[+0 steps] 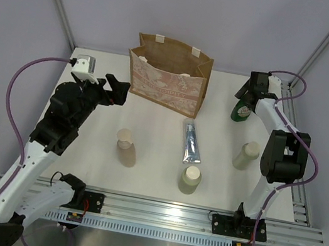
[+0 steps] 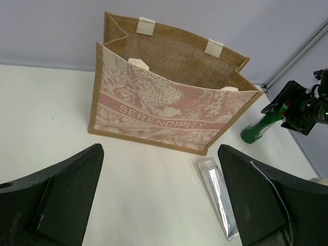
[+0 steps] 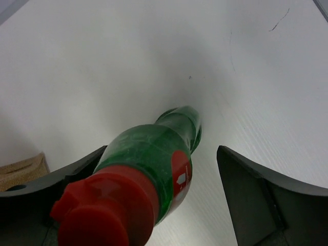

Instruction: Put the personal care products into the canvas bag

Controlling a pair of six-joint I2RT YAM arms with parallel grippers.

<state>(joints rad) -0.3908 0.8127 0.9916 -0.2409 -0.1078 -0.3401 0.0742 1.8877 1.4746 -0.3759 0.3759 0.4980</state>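
Note:
The canvas bag [image 1: 168, 79] stands open at the back middle, floral front toward me; it also shows in the left wrist view [image 2: 164, 110]. The green red-capped bottle [image 1: 241, 113] stands right of it. My right gripper [image 1: 245, 94] is open around its top; in the right wrist view [image 3: 161, 154] the bottle [image 3: 154, 154] lies close to the left finger, with a gap to the right finger. My left gripper [image 1: 117, 92] is open and empty, left of the bag [image 2: 160, 154]. The silver-blue tube [image 1: 191, 142] lies flat. Three beige bottles [image 1: 126, 148] [image 1: 190, 180] [image 1: 246, 155] stand nearer. The orange bottle is out of view.
The tube [image 2: 220, 197] lies in front of the bag's right corner, well away from my left gripper. The green bottle [image 2: 256, 130] and right gripper show at the right in the left wrist view. Grey walls and metal posts enclose the white table [image 1: 152, 159].

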